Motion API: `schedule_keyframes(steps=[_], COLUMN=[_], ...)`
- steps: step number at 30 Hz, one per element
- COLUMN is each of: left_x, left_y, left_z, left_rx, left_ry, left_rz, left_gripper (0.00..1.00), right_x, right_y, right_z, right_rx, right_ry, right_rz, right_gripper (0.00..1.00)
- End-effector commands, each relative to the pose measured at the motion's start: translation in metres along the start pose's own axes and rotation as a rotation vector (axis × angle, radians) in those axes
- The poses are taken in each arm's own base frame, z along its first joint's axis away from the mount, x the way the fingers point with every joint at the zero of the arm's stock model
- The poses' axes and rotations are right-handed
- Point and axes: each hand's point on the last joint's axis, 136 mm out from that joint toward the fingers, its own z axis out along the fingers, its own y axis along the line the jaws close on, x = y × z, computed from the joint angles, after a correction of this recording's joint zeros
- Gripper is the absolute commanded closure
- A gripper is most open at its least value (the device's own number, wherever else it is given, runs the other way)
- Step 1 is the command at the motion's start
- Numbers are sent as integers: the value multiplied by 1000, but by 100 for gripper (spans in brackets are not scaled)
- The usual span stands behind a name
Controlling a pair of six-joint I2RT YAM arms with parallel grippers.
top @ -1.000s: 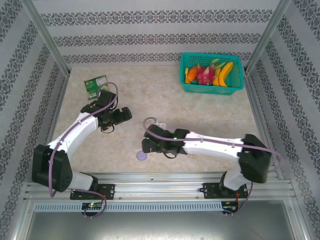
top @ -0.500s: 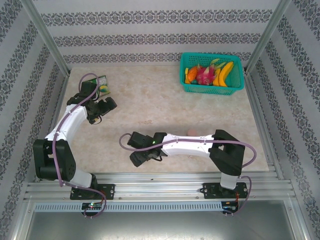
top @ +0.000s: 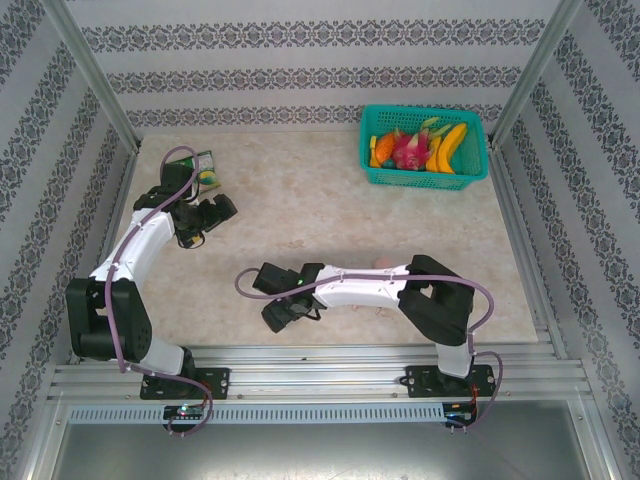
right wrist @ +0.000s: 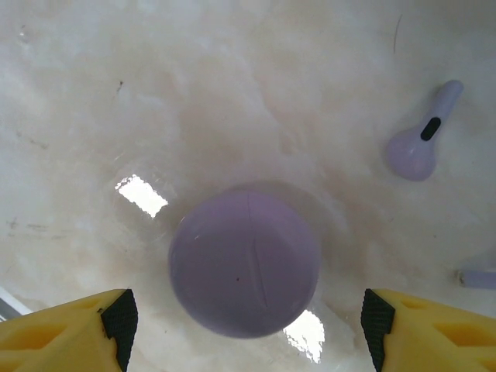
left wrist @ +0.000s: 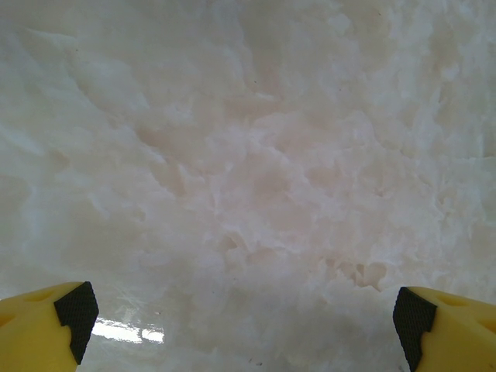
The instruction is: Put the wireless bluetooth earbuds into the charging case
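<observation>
Teal basket (top: 423, 179) of fruit and a green packet (top: 203, 160) on a pale, marbled worktop (top: 300, 190)

The basket sits at the far right of the worktop and holds a yellow banana (top: 452, 145), a pink dragon fruit (top: 407, 150) and an orange piece (top: 378, 152). The packet lies at the far left, well apart from the basket and partly hidden. Striped, patterned wallpaper (top: 300, 75) covers the walls, with a metal post (top: 92, 70) slanting up at each far corner.

One lilac disc (right wrist: 244, 262), one fully visible lilac earbud (right wrist: 422, 139), one basket (top: 420, 180).
</observation>
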Motion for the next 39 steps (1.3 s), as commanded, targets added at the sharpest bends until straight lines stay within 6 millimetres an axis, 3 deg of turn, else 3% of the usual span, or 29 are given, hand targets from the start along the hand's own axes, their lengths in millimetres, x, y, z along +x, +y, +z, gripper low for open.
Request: schedule_keyframes(steps=[1,27,39], left_x=[-1,-1,-2], left_y=[4,3,3], left_z=[-2,1,2], left_rx=[2,13,12], left_ry=[3,10,9], left_rz=[-3,-9,-14], left_gripper=[0,0,0], right_x=[-3,2,5], right_y=[0,-2,2], right_z=[6,26,24], right_rx=[4,93,78], right_ry=[13,73,76], right_rz=[-13,-82,-93], right_gripper=[22,32,50])
